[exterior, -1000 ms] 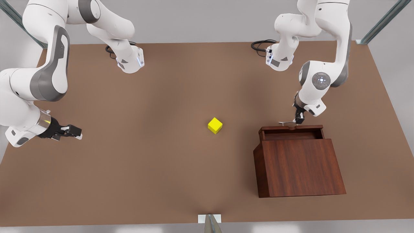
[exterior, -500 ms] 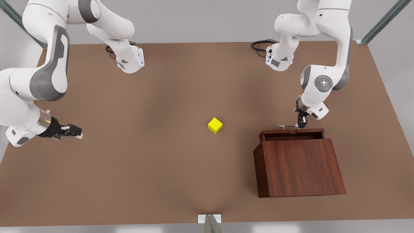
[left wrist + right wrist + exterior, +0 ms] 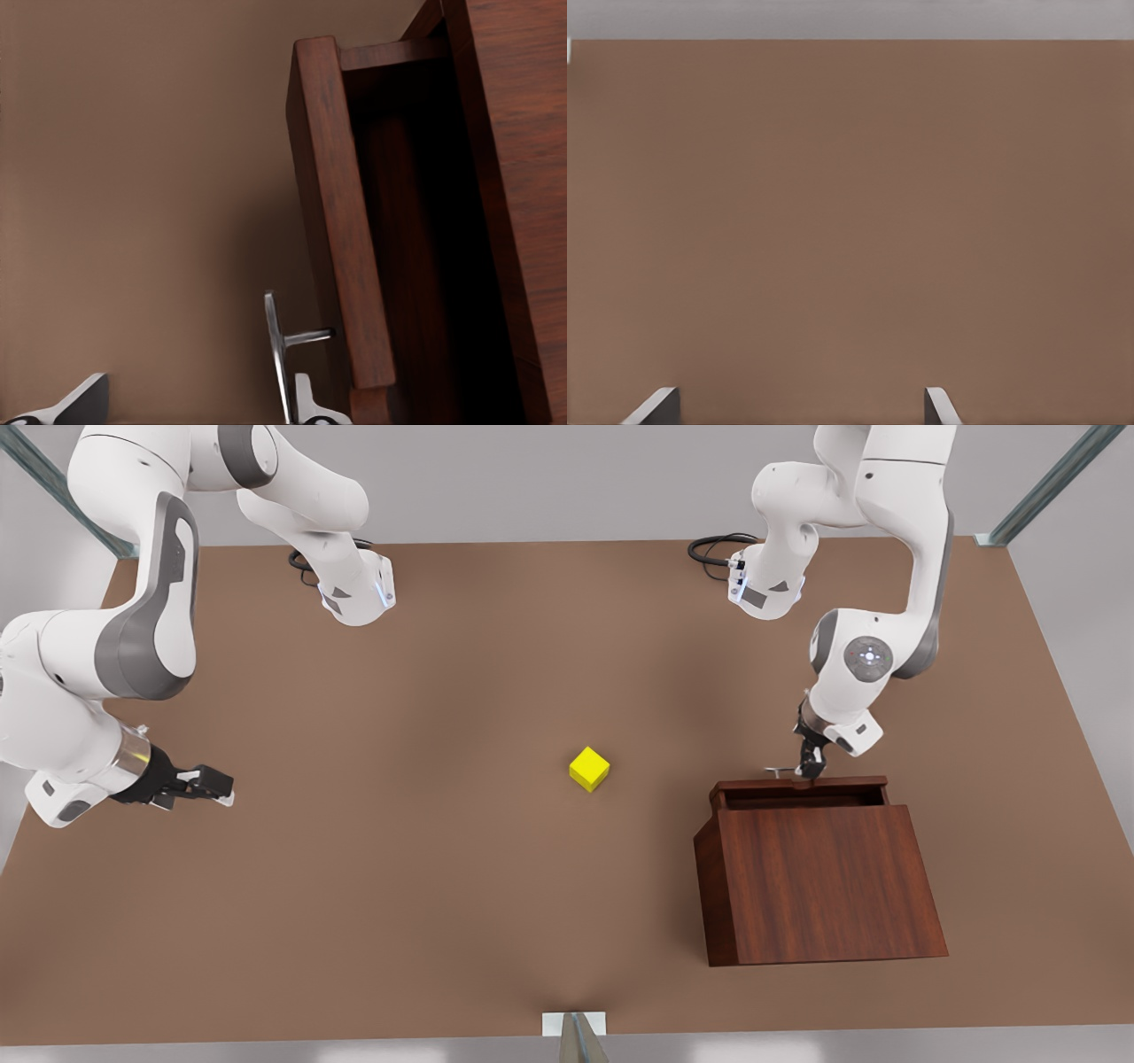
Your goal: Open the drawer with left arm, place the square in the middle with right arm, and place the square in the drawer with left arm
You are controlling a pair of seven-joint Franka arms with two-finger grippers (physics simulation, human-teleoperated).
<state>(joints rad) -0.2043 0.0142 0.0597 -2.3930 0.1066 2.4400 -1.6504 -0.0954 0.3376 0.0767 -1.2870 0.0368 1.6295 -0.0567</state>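
Observation:
The yellow square (image 3: 589, 769) sits on the brown table (image 3: 443, 691) near its middle, with no gripper touching it. The drawer (image 3: 797, 786) of the dark wood cabinet (image 3: 824, 886) is pulled out a little, and its dark inside shows. My left gripper (image 3: 808, 769) hangs at the silver handle (image 3: 778, 770). In the left wrist view the fingers (image 3: 306, 403) stand apart, with the handle bar (image 3: 275, 345) between them, close to one finger, in front of the drawer front (image 3: 341, 221). My right gripper (image 3: 213, 784) waits open and empty at the front view's left, low over bare table (image 3: 850, 221).
The cabinet stands at the front view's right, toward the near edge. Both arm bases (image 3: 354, 593) sit at the far edge with black cables (image 3: 713, 545). Bare tabletop lies between the square and each gripper.
The drawer has slid back toward the cabinet and shows less of its inside. The left gripper followed it and shifted slightly along the handle. The right gripper crept a little toward the middle.

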